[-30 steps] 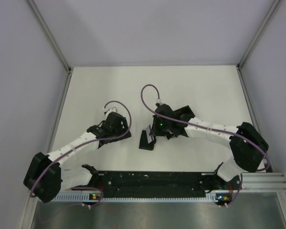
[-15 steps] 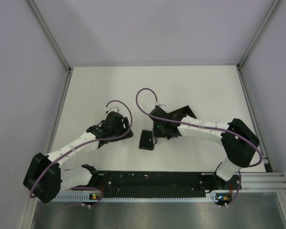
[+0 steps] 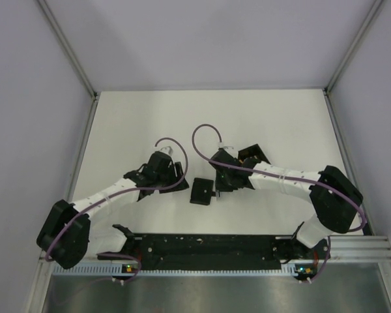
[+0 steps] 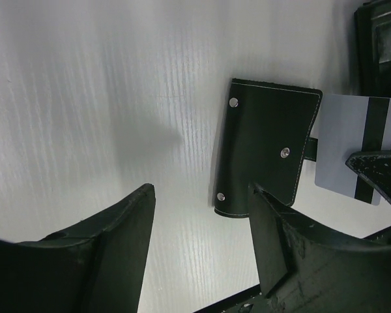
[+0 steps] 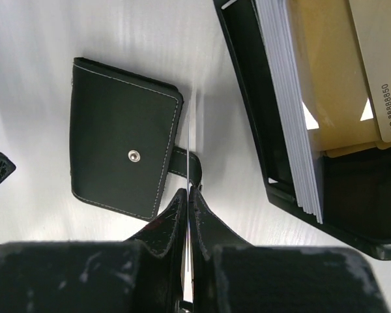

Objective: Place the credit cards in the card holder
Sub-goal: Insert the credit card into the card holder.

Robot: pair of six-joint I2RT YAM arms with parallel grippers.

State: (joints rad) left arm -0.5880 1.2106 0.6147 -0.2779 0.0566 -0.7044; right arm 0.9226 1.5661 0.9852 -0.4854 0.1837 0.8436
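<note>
The card holder is a small flat black case with snap studs, lying on the white table between my two grippers. It shows in the left wrist view and the right wrist view. My right gripper is shut on a credit card, seen edge-on and held upright beside the holder's strap side. In the left wrist view this card is pale with a dark stripe. My left gripper is open and empty, just left of the holder. From above, the left gripper and the right gripper flank the holder.
An open black box stands right of the holder, with a stack of white cards and a gold card inside. It shows behind the right wrist in the top view. A black rail runs along the near edge.
My left gripper has moved right, closer to the card holder. My right gripper has shifted with the card down beside the holder, which now lies flat.
</note>
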